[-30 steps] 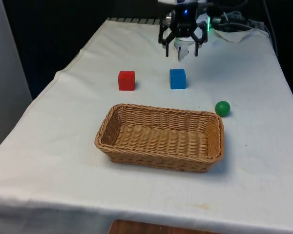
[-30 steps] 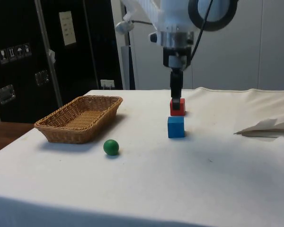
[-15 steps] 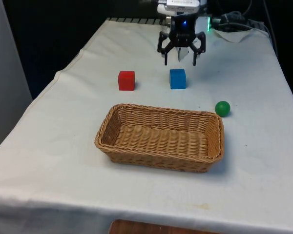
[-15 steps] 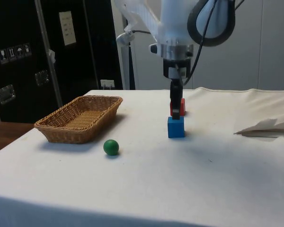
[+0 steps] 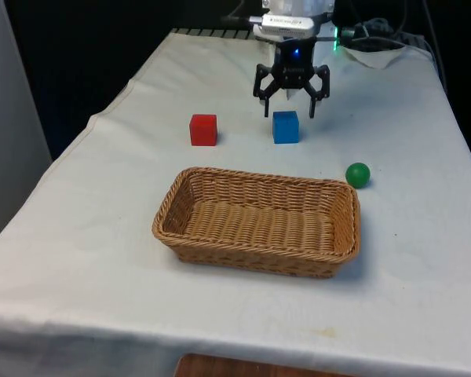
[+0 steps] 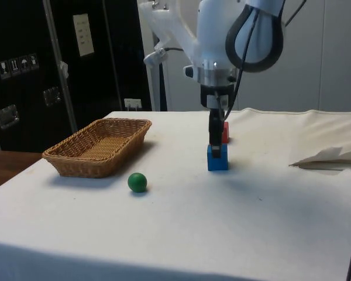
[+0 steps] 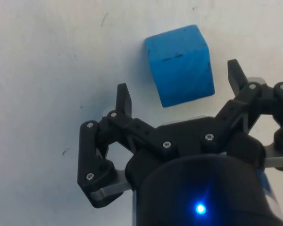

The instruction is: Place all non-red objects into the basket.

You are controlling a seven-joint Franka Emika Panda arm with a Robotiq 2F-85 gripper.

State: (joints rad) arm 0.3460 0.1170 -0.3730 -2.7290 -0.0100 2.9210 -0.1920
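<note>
The gripper (image 5: pixel 290 112) is held spread wide just above the blue cube (image 5: pixel 285 126), with nothing gripped; in the wrist view the gripper (image 7: pixel 179 94) is seen with one finger (image 7: pixel 124 100) on each side of the blue cube (image 7: pixel 180 65), apart from it. The cube is seen resting flat on the white cloth (image 5: pixel 102 204), turned slightly askew to the line between the fingers; no long axis can be told, its sides being alike. In the side view the gripper (image 6: pixel 214 144) is placed directly over the blue cube (image 6: pixel 217 159). The red cube (image 5: pixel 203 129) is set beside the blue one, toward the front view's left. The wicker basket (image 5: pixel 188 236) is laid nearer the camera, its long axis across the front view. The green ball (image 5: pixel 358 174) is found near the basket's corner, at the front view's right.
</note>
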